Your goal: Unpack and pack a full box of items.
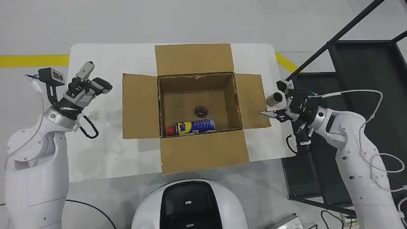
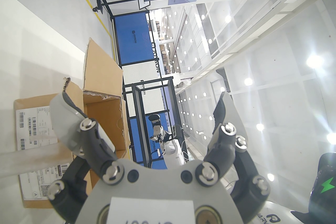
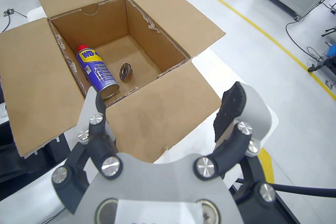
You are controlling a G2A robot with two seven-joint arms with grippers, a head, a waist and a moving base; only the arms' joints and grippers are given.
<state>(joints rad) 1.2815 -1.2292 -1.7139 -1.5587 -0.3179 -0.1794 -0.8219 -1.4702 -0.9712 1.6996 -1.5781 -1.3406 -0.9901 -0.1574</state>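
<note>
Cardboard box (image 1: 194, 60): stands in the middle of the white table (image 1: 108, 159), with all four flaps folded out flat and the mouth open upward.
Spray can (image 3: 97, 70): blue and yellow with a red cap, lying on its side on the box floor along the wall nearest the robot.
Metal disc (image 3: 126, 72): a small flanged round piece with a centre hole, on the box floor just beside the can and, as far as I can see, not touching it.
Box floor: mostly bare cardboard around those two items.
Left gripper (image 2: 143, 109): held above the table out past the left flap, tilted up and away from the box. Its fingers are spread wide with nothing between them.
Right gripper (image 3: 164, 96): hangs just beyond the outer edge of the right flap, facing the opening. Its fingers are spread and it carries nothing.
Progress: the box is far from full, so I'd judge this is either near the end of unpacking or the very start of packing. I can't tell which.
Left to do: either way, the can and disc need handling, and the flaps are not yet closed.
Dark cart (image 1: 369, 63): stands beside the table on the right arm's side.
</note>
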